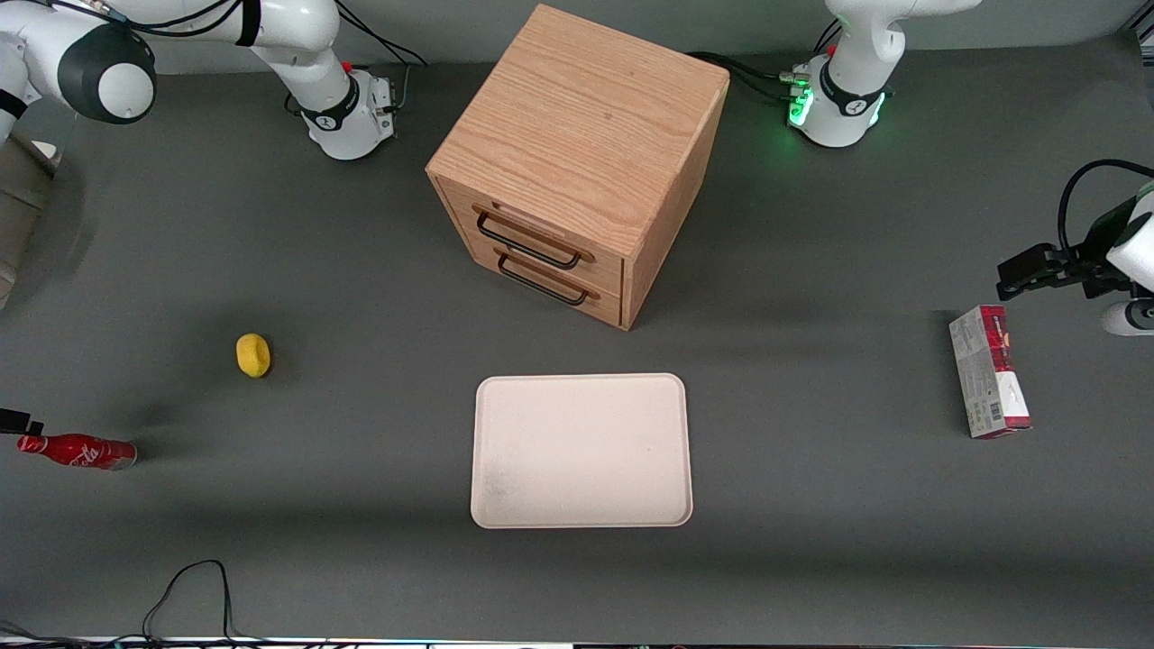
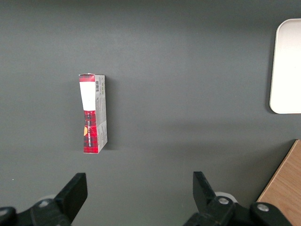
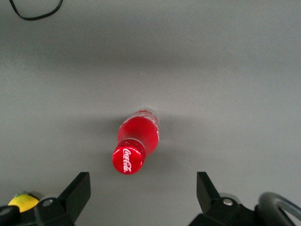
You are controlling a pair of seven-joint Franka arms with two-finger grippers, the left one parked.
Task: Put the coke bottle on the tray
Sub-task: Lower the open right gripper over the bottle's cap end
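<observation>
The coke bottle (image 3: pixel 136 141) stands on the dark table (image 1: pixel 811 505) toward the working arm's end, its red cap (image 3: pixel 127 160) facing up at the pincer (image 3: pixel 141 193), which hangs above it with both fingers spread wide apart, gripping nothing. The cap sits below the two black fingertips (image 3: pixel 77 188) without touching either. The lemon (image 1: pixel 253 354) lies near the pincer, a little farther from the front camera than the bottle. The tray (image 1: pixel 581 451) lies flat, well apart from the pincer, toward the middle of the table, in front of the wooden drawer cabinet (image 1: pixel 577 162). The red-and-white carton (image 1: pixel 988 370) lies farthest from the pincer, at the parked arm's end
</observation>
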